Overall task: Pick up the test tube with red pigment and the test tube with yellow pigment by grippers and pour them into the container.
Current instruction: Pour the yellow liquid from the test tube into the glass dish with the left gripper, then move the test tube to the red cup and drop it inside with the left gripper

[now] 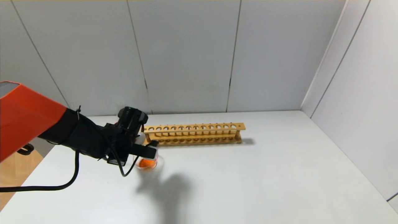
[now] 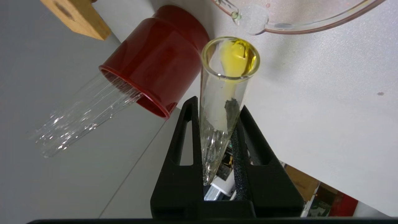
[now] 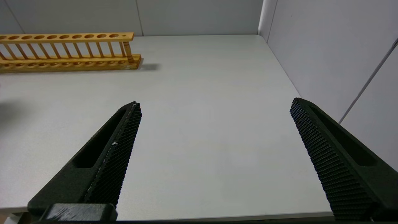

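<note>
My left gripper (image 1: 145, 150) is shut on the test tube with yellow pigment (image 2: 228, 71). It holds the tube tipped, mouth towards the container (image 2: 311, 27). In the left wrist view (image 2: 217, 104) the black fingers clamp the tube's lower part and yellow liquid lies near the tube's mouth. In the head view the container (image 1: 159, 162) sits just under this gripper and holds orange-red liquid. The test tube with red pigment is out of view. My right gripper (image 3: 216, 104) is open and empty, high over the bare table.
A long wooden tube rack (image 1: 194, 133) stands behind the container, with all holes empty. A dark red cup (image 2: 155, 62) holding several colourless tubes (image 2: 84, 115) stands beside the container. Grey walls close the back and right sides.
</note>
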